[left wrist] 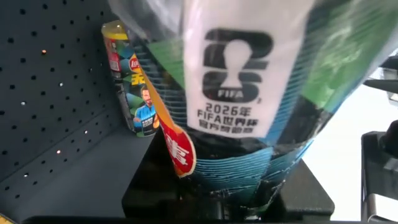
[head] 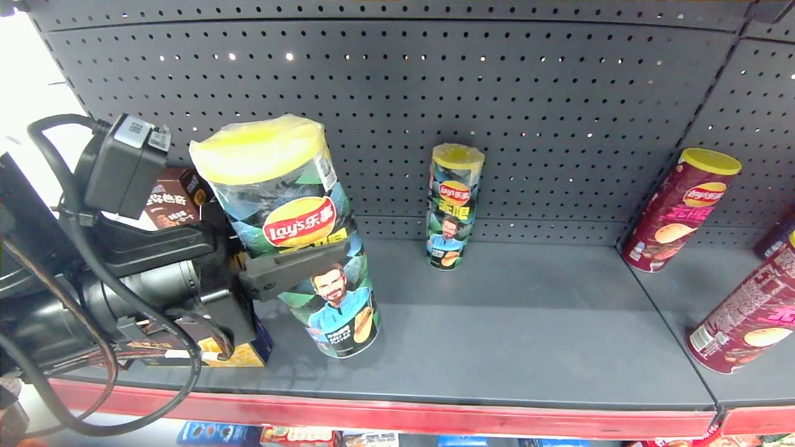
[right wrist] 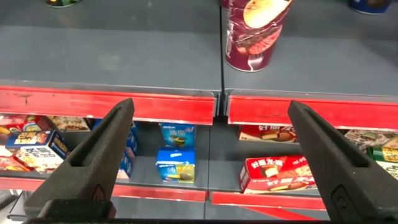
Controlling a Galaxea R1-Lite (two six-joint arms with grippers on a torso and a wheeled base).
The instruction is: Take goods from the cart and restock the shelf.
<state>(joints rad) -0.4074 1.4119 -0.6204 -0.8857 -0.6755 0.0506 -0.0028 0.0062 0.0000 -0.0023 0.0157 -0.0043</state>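
A tall chips can (head: 298, 242) with a yellow lid and a blue-green wrap is tilted at the left of the grey shelf (head: 528, 335), its base at or just over the shelf board. My left gripper (head: 273, 273) is shut on the can's middle; up close the can (left wrist: 249, 99) fills the left wrist view. A second can of the same kind (head: 452, 208) stands upright at the back by the pegboard, and also appears behind the held one as the far can (left wrist: 134, 87). My right gripper (right wrist: 211, 162) is open, in front of the shelf's red edge, with nothing between its fingers.
Two maroon chips cans (head: 677, 211) (head: 748, 320) stand at the right of the shelf; one maroon can (right wrist: 252, 34) is seen from the right wrist. Snack boxes (head: 174, 202) sit behind my left arm. Lower shelves hold boxed goods (right wrist: 273, 174). The shelf's middle is bare.
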